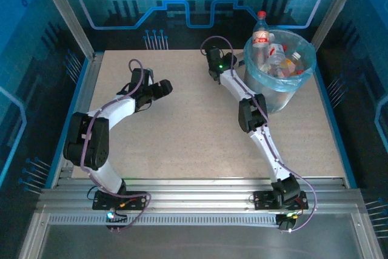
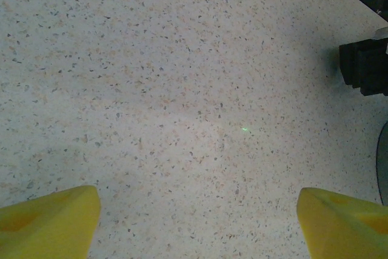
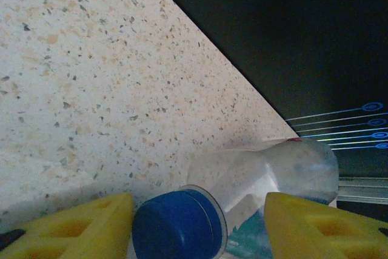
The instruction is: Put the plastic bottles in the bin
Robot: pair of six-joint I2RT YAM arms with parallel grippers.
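We see the right gripper part open around a small clear plastic bottle with a blue cap, its label cut off at the picture's lower edge, over the far edge of the speckled beige table. Just to its right stands the round grey-blue bin with a light-blue liner, holding clear plastic bottles too jumbled to count. The left gripper hangs with fingers wide apart over bare tabletop.
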